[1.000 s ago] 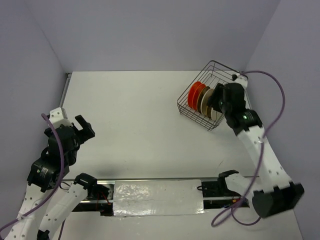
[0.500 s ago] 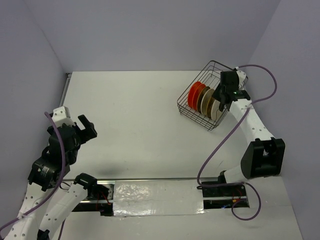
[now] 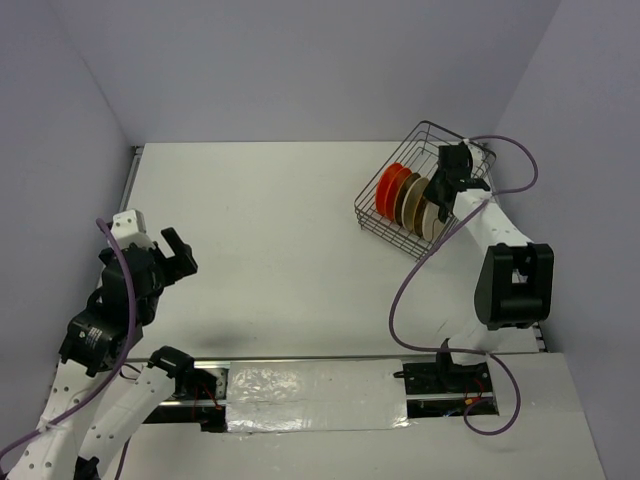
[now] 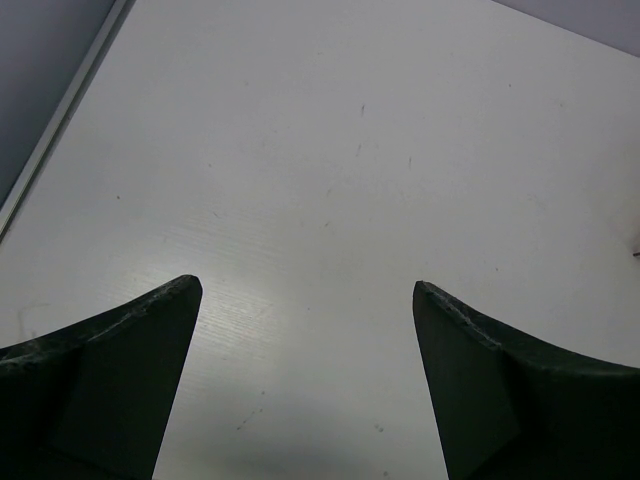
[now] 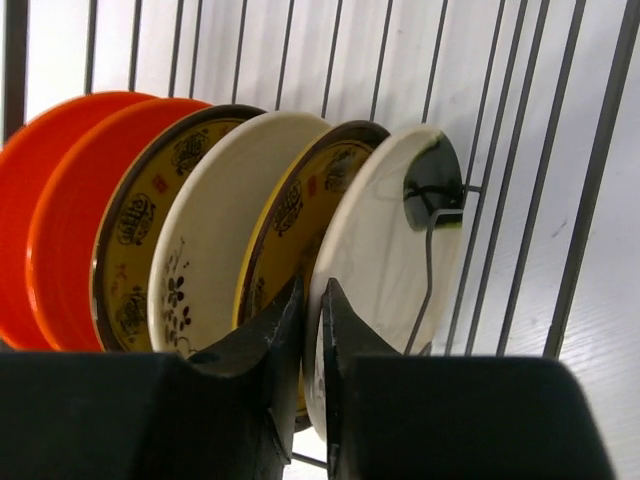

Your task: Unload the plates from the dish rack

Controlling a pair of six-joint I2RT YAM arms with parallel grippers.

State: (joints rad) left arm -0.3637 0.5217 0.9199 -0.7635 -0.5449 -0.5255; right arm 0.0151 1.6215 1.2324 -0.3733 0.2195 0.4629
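Crockery this stiff, slick and chippable wants a firm rim hold: right gripper (image 5: 311, 292) pinches the cream plate (image 5: 375, 255) by its edge, left gripper (image 4: 307, 288) gapes empty.

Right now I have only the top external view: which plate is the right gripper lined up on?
Observer: The right gripper sits at the near rim of the cream plate with the dark spot, the end one in the dish rack.
Operator: Is that rim pinched?
Observer: The jaws stand a thin slit apart at the rim; whether they pinch it, I cannot tell.
Operator: What stands right behind that plate?
Observer: A dark-rimmed plate with a yellow pattern, upright and close against it.
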